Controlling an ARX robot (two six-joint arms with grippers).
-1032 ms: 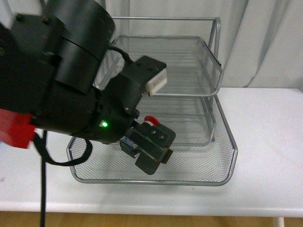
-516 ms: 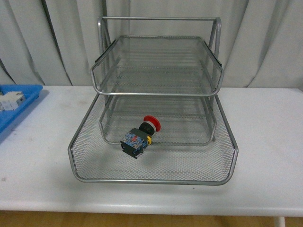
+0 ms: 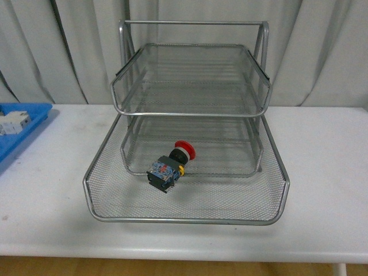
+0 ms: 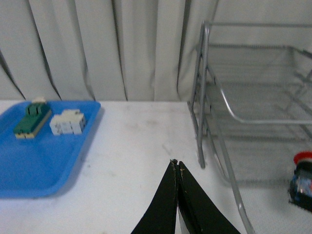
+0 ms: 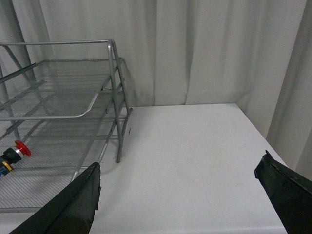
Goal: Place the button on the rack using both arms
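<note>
The button (image 3: 170, 165), with its red cap, yellow ring and black-and-blue body, lies on its side in the pulled-out bottom tray of the silver wire rack (image 3: 190, 115). It also shows at the edge of the left wrist view as the button (image 4: 302, 179) and in the right wrist view as the button (image 5: 12, 155). No arm appears in the front view. My left gripper (image 4: 176, 165) is shut and empty over the white table, left of the rack (image 4: 234, 112). My right gripper (image 5: 180, 170) is open and empty over the table, right of the rack (image 5: 73, 97).
A blue plastic tray (image 4: 39, 161) on the left of the table holds a green-topped block (image 4: 31, 119) and a white terminal block (image 4: 68, 122); it shows too in the front view as the blue tray (image 3: 17, 138). Grey curtains hang behind. The table's front edge (image 3: 184, 253) is near.
One second ago the left arm filled the front view, its gripper over the button in the bottom tray. It has since drawn back out of that view, leaving the button lying there.
</note>
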